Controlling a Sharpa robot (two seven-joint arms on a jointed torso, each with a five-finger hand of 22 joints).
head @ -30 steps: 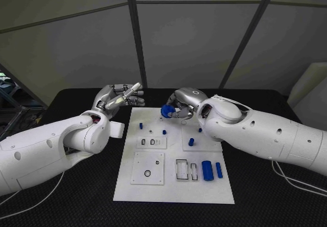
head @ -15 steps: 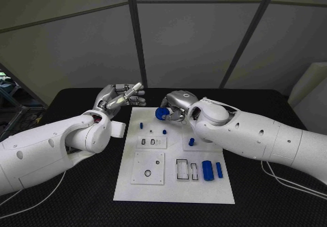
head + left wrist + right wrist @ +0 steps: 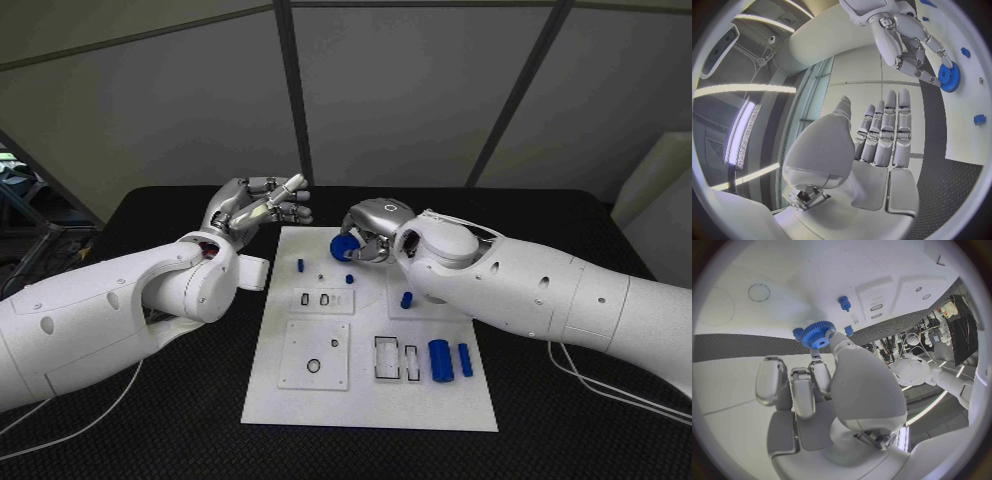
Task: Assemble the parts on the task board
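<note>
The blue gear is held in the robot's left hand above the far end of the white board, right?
Not quite: the right hand holds the blue gear in its fingers, above the far end of the white board. The right wrist view shows the pinch. The left hand holds nothing.

A black table [image 3: 159, 420] with a finely textured top stood before grey wall panels [image 3: 389, 90] split by dark frame bars [image 3: 293, 95], some upright, some slanted. A white board [image 3: 656, 190] leaned at the right edge. At the left edge sat dark, cluttered equipment [image 3: 18, 185]. Long strip lights [image 3: 745, 132] glowed on the ceiling overhead.
</note>
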